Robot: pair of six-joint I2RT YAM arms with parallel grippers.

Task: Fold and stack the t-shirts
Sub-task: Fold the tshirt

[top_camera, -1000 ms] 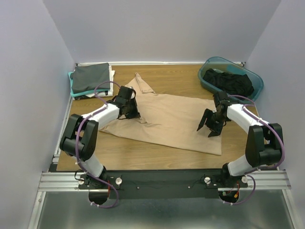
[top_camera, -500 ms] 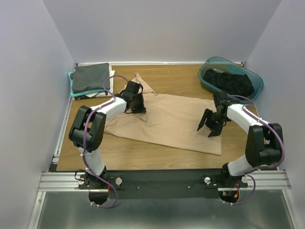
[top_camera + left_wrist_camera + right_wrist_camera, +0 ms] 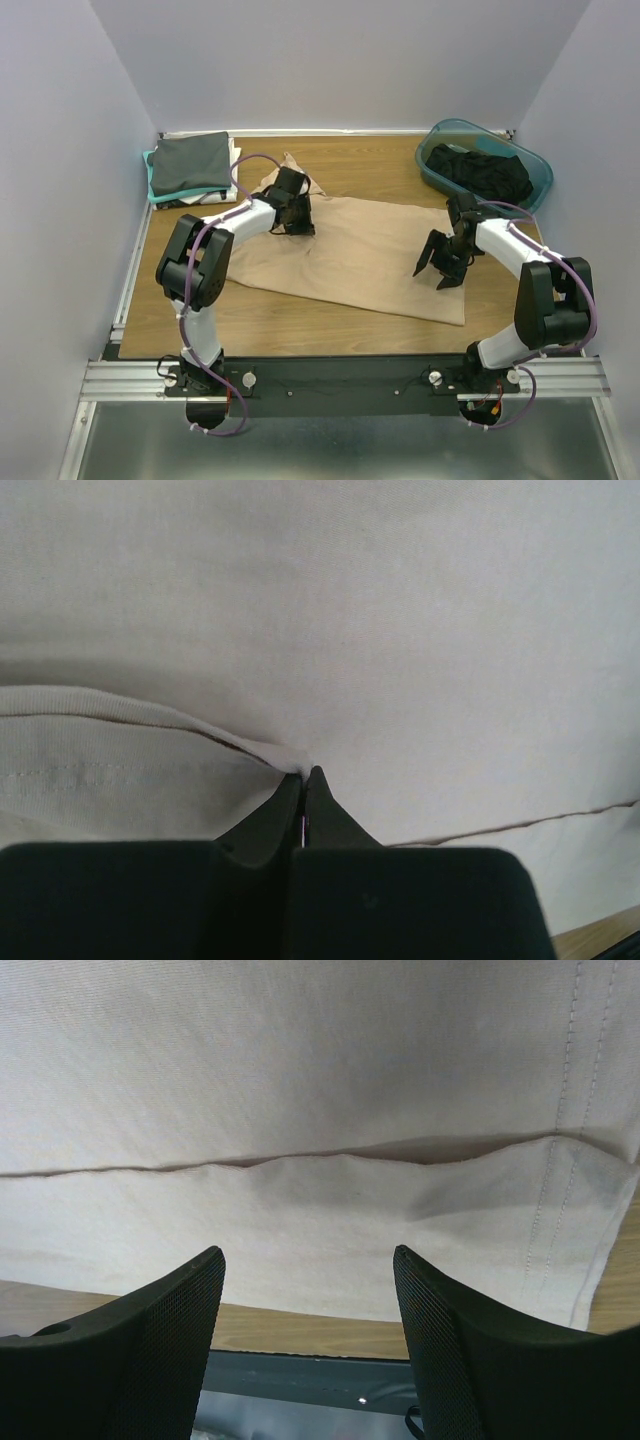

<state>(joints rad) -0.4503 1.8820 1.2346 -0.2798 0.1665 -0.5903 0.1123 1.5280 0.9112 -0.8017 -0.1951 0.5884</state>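
A tan t-shirt lies spread across the middle of the table. My left gripper is over its upper left part, shut on a pinched fold of the tan cloth, whose left portion is drawn over the body. My right gripper hovers open above the shirt's right side, with only tan cloth and the table's near edge beyond its fingers. A folded stack with a dark grey shirt on top sits at the back left. A black shirt lies in the tub.
The teal plastic tub stands at the back right corner. The folded stack rests against the left rail. Bare wood shows along the front of the table, before the black base rail.
My left gripper has travelled right and towards the back, dragging the tan shirt's left edge over the body. The right arm has not moved.
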